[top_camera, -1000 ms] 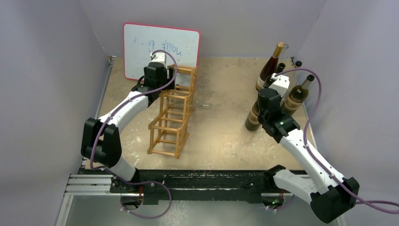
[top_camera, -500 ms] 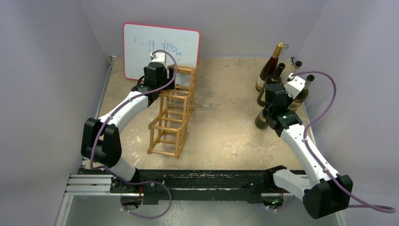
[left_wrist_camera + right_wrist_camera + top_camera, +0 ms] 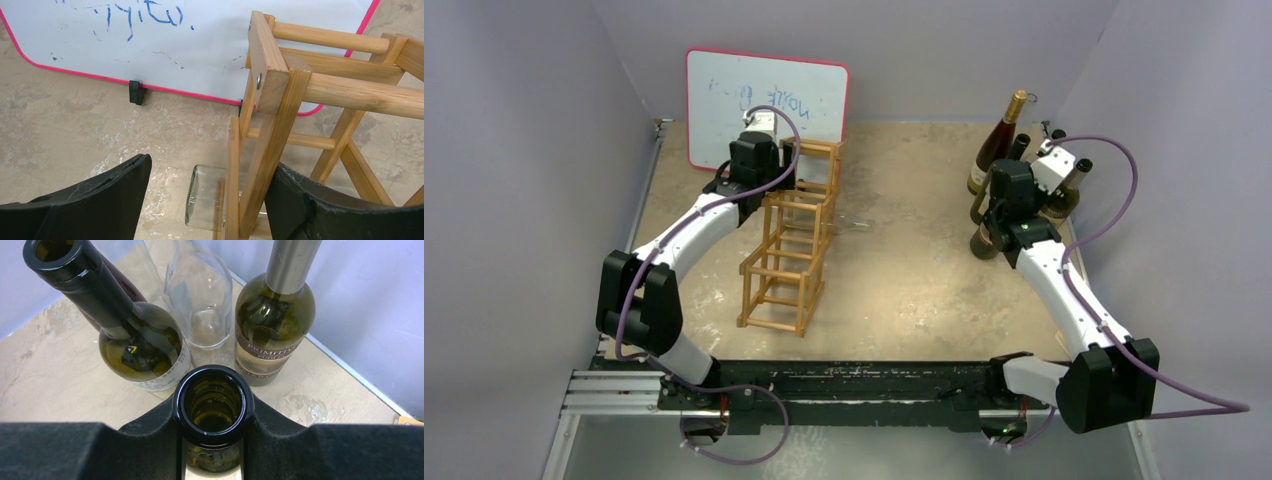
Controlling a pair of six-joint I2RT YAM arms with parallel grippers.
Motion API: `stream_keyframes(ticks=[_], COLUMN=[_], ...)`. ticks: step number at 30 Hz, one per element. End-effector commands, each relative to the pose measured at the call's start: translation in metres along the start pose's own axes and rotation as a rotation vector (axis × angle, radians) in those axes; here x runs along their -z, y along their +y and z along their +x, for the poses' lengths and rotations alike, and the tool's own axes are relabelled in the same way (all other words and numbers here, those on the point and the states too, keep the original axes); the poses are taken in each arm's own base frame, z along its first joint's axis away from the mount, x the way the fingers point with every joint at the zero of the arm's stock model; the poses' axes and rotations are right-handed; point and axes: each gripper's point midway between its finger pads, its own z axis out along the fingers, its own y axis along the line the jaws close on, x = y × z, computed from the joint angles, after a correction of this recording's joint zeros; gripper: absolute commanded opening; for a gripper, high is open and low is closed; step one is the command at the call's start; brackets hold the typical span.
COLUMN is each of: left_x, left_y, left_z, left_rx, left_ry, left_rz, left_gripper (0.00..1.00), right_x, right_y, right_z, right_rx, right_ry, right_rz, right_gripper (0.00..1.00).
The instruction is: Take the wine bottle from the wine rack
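The light wooden wine rack stands left of centre, in front of the whiteboard. In the left wrist view a clear glass wine bottle lies in the rack, its base sticking out past a post. My left gripper is open at the rack's far end, its fingers on either side of that base and post. My right gripper is shut on the neck of a dark green bottle. It holds this bottle upright at the back right, beside other bottles.
A red-edged whiteboard leans on the back wall. Standing bottles crowd the back right corner: a gold-topped one, a dark green one, a clear one and a labelled one. The side wall is close behind them.
My right arm has carried the dark green bottle back and right, in among the standing bottles. The left arm and the rack have not moved.
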Motion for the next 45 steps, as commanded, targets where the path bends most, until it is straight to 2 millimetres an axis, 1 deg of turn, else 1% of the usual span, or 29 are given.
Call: stream_keyframes(ticks=[1, 4, 6, 9, 10, 12, 14, 19, 21, 25, 28, 29, 31, 32, 34, 36, 39, 42, 45], left_x=[0.007, 0.006, 0.006, 0.006, 0.006, 0.007, 0.007, 0.008, 0.008, 0.009, 0.009, 0.01, 0.01, 0.01, 0.01, 0.011, 0.012, 0.013, 0.014], left_y=[0.006, 0.006, 0.006, 0.006, 0.006, 0.006, 0.007, 0.007, 0.008, 0.007, 0.007, 0.008, 0.009, 0.01, 0.011, 0.013, 0.013, 0.015, 0.015], left_z=[-0.036, -0.036, -0.036, -0.035, -0.035, -0.036, -0.037, -0.037, -0.037, -0.038, -0.038, -0.039, -0.038, -0.038, -0.038, -0.039, -0.039, -0.04, -0.041], left_rx=[0.035, 0.037, 0.039, 0.038, 0.038, 0.038, 0.038, 0.037, 0.04, 0.039, 0.039, 0.039, 0.038, 0.037, 0.03, 0.029, 0.03, 0.031, 0.032], left_ry=[-0.082, -0.08, -0.081, -0.079, -0.078, -0.079, -0.082, -0.082, -0.083, -0.085, -0.087, -0.087, -0.086, -0.088, -0.088, -0.091, -0.094, -0.098, -0.104], left_rz=[-0.004, 0.0, 0.001, 0.001, 0.002, 0.002, 0.001, 0.0, -0.001, 0.002, 0.001, -0.003, -0.008, -0.012, -0.019, -0.025, -0.027, -0.032, -0.031], left_gripper=[0.78, 0.78, 0.78, 0.78, 0.78, 0.78, 0.78, 0.78, 0.78, 0.78, 0.78, 0.78, 0.78, 0.78, 0.77, 0.78, 0.78, 0.78, 0.78], right_x=[0.006, 0.011, 0.017, 0.028, 0.031, 0.039, 0.049, 0.076, 0.091, 0.131, 0.166, 0.176, 0.196, 0.203, 0.212, 0.222, 0.233, 0.226, 0.212], right_y=[0.011, 0.009, 0.006, 0.004, 0.003, 0.0, -0.001, 0.014, 0.026, 0.064, 0.093, 0.102, 0.118, 0.126, 0.146, 0.17, 0.208, 0.234, 0.251], right_z=[-0.04, -0.036, -0.038, -0.053, -0.057, -0.067, -0.078, -0.102, -0.114, -0.125, -0.124, -0.122, -0.116, -0.112, -0.096, -0.074, -0.031, 0.009, 0.044], right_rx=[-0.111, -0.107, -0.119, -0.13, -0.128, -0.118, -0.123, -0.108, -0.081, -0.053, -0.062, -0.078, -0.105, -0.126, -0.146, -0.143, -0.083, -0.037, -0.002], right_ry=[-0.082, -0.064, -0.069, -0.102, -0.112, -0.127, -0.137, -0.131, -0.148, -0.124, -0.074, -0.051, -0.003, 0.018, 0.079, 0.162, 0.287, 0.391, 0.465], right_rz=[-0.039, -0.059, -0.078, -0.131, -0.142, -0.162, -0.195, -0.36, -0.469, -0.769, -1.003, -1.065, -1.166, -1.188, -1.194, -1.21, -1.199, -1.1, -1.01], right_gripper=[0.21, 0.41, 0.52, 0.69, 0.72, 0.78, 0.81, 0.84, 0.86, 0.87, 0.99, 1.0, 1.0, 1.0, 1.0, 1.0, 1.0, 1.0, 1.0])
